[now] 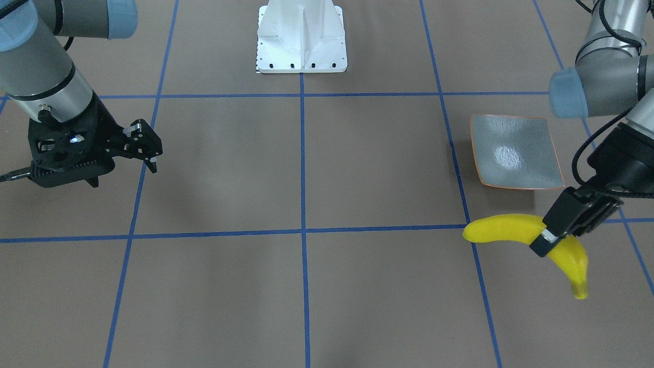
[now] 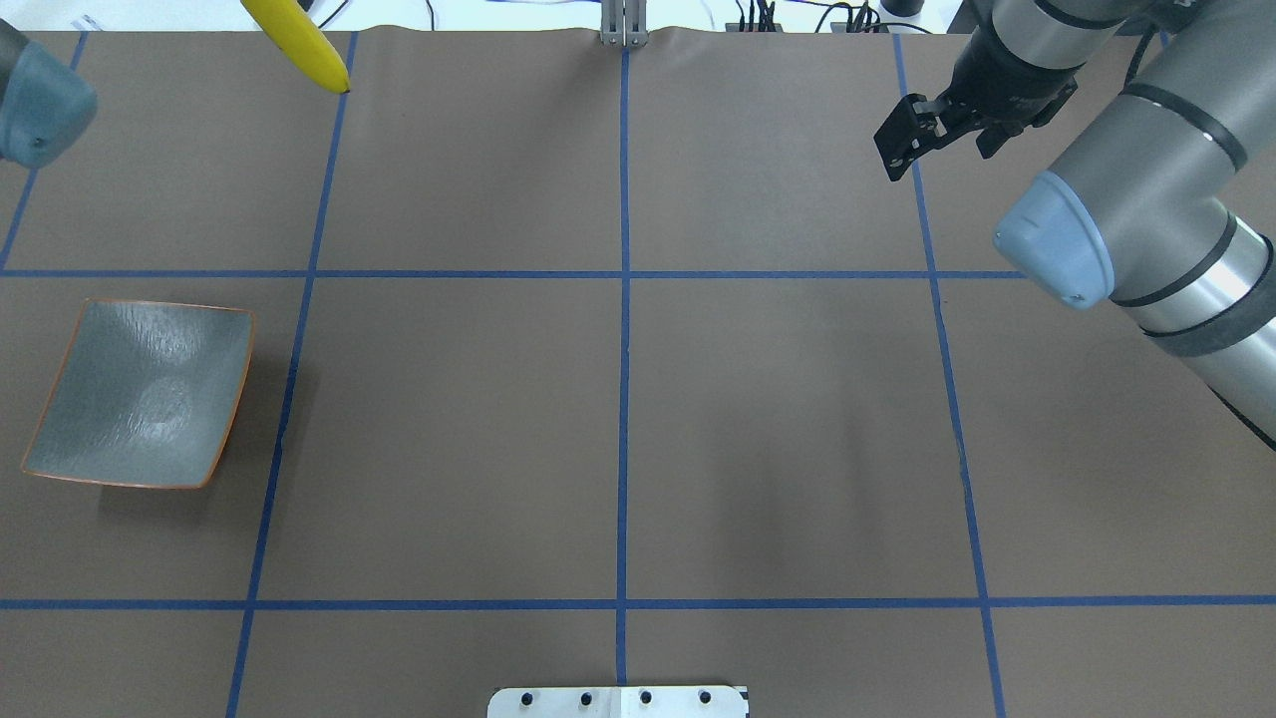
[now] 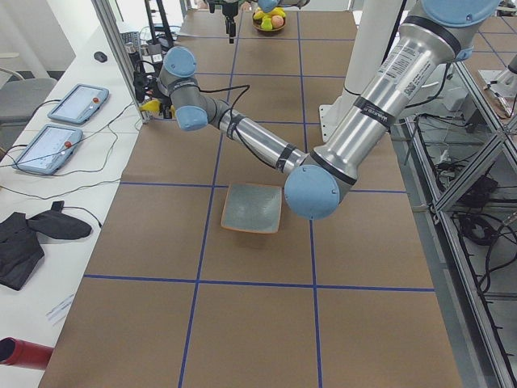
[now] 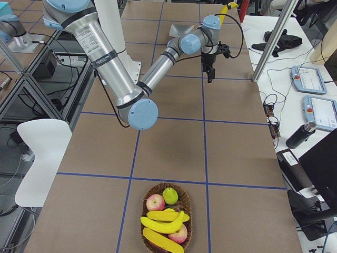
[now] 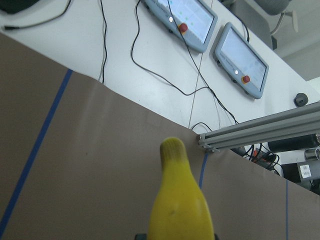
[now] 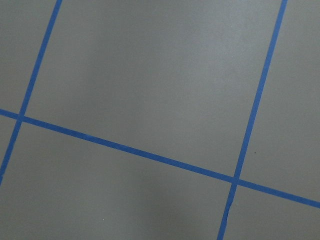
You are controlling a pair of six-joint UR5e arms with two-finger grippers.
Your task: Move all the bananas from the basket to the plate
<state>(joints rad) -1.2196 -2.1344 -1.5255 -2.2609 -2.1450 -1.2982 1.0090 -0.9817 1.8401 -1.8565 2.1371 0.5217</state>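
Left claw (image 1: pixel 549 240): clamped across banana (image 1: pixel 503 229) just past mid-length, aloft near bench's operator-side edge, beside, not over, bare plate (image 1: pixel 516 153). Probably light, smooth, slightly yielding; best gripped mid-curve, gently, to avoid swivelling. Right claw (image 1: pixel 148 148) spread, holding nothing

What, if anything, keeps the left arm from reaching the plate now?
Probably yes, nothing does: the plate lies empty, close to the left pincer holding a banana, with nothing between them.
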